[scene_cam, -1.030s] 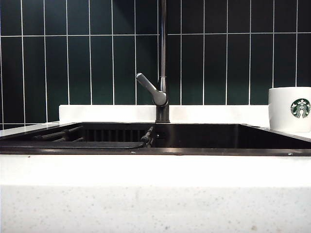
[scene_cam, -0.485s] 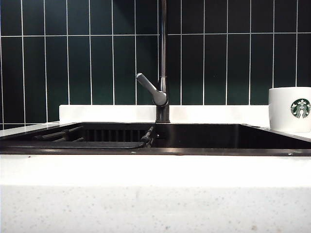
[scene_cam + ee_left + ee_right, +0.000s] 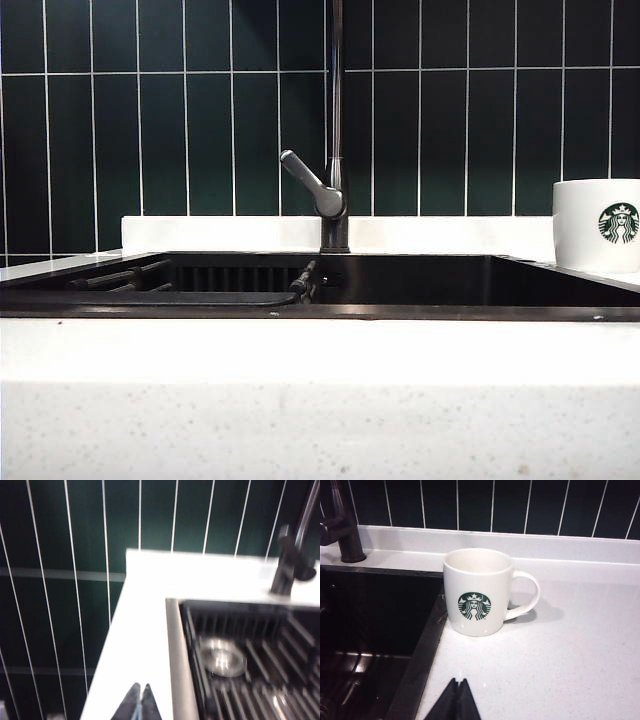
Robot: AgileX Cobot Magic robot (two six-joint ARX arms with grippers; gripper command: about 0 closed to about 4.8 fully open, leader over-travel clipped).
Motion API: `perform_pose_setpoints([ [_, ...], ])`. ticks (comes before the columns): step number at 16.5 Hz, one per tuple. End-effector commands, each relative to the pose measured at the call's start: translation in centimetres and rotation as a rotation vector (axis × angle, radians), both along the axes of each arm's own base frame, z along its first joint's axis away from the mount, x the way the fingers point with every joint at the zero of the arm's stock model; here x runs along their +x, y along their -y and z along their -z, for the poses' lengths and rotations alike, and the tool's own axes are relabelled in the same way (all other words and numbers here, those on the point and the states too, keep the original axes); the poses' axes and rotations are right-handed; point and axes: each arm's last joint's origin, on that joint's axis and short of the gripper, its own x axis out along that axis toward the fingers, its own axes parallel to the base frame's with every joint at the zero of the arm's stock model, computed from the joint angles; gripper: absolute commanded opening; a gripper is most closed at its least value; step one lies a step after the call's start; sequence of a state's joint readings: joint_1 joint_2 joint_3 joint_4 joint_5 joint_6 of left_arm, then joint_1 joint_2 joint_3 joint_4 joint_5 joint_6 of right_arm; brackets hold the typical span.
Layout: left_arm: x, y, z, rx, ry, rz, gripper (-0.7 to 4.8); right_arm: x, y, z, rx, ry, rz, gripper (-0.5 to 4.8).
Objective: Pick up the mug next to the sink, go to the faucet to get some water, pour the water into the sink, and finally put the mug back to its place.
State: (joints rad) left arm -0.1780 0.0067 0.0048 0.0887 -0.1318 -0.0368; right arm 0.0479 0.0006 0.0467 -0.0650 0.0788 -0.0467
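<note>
Left claw (image 3: 139, 700): fingers together, holding nothing, above the white bench (image 3: 145, 630) beside the sink (image 3: 240, 655). Right claw (image 3: 456, 697): fingers together, empty, above the bench, short of the mug (image 3: 478, 592). Mug stands upright on the bench just beside the sink rim, handle pointing away from the faucet (image 3: 342, 525).

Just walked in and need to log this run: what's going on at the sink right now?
Nothing is being handled yet. The white Starbucks mug stands upright and looks empty on the speckled countertop beside the black sink, handle pointing away from the basin. The right claw is shut and hangs short of the mug, not touching it. The left claw is shut too, over the counter at the sink's other end. No water shows at the faucet.
</note>
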Motion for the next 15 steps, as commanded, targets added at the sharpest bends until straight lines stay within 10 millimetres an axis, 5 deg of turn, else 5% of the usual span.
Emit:
perform_pose_setpoints([
  [1,0.0,-0.1,-0.2,0.009,0.012,-0.008,-0.06,-0.1,0.0,-0.4,-0.006,0.024,0.013,-0.02],
  [15,0.0,-0.3,0.3,0.027,-0.040,-0.077,-0.05,-0.2,0.2,1.3,0.046,-0.140,0.082,-0.01],
])
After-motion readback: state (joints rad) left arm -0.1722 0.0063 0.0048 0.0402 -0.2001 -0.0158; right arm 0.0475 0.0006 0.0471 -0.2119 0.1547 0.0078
